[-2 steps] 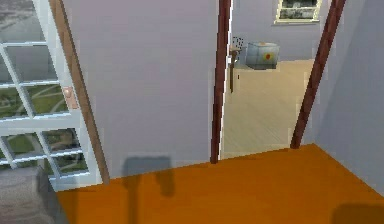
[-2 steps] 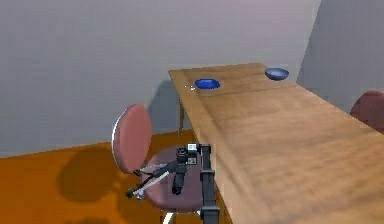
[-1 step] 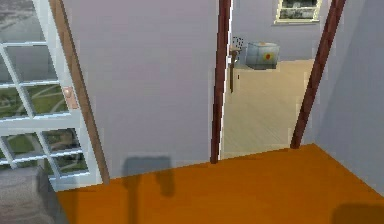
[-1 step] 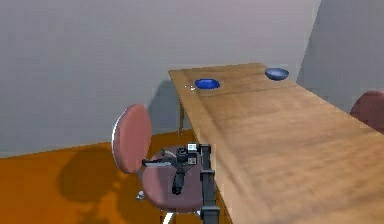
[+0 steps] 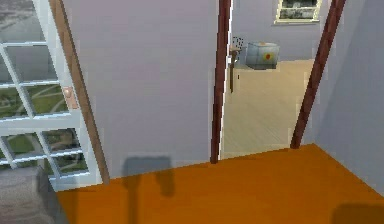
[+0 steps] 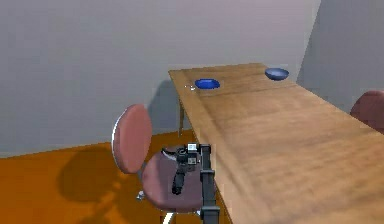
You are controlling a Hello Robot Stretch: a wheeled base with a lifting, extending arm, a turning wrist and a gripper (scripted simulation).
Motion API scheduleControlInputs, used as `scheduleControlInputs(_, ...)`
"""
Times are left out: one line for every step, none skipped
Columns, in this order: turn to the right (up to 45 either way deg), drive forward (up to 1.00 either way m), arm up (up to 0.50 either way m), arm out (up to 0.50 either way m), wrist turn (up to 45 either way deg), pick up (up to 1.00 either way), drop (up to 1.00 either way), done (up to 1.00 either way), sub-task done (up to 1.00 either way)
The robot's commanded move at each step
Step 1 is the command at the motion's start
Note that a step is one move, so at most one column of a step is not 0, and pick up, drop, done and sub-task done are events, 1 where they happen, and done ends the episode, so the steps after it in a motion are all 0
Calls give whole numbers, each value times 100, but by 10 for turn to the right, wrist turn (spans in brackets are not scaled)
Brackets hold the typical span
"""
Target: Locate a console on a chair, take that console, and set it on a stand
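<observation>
Early on, with pincer (image 6: 180,172) at the chair (image 6: 131,140) seat by the desk (image 6: 280,130) (grip on anything impossible to tell), lifting and stand placement yet to do.

The long tabletop (image 6: 290,140) of light brown wood lies just beside the claw (image 6: 178,178), on the arm side view's right of it, and reaches far beyond it. Two bowls lie on this tabletop, both well beyond the claw. The first round blue bowl (image 6: 207,84) is near the far corner on the claw's side. The second round blue bowl (image 6: 277,73) is at the far edge, more to the right.

The dusty-pink padded chair (image 6: 135,140) has its seat directly behind the claw. I cannot tell if something lies on the seat there. The chair stands on the plain orange floor (image 6: 60,180).
</observation>
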Motion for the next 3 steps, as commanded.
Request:
scheduleControlInputs(0,0,-30,0,0,0,0,0,0)
scheduleControlInputs(0,0,0,0,0,100,0,0,0)
scheduleControlInputs(0,0,10,0,0,0,0,0,0)
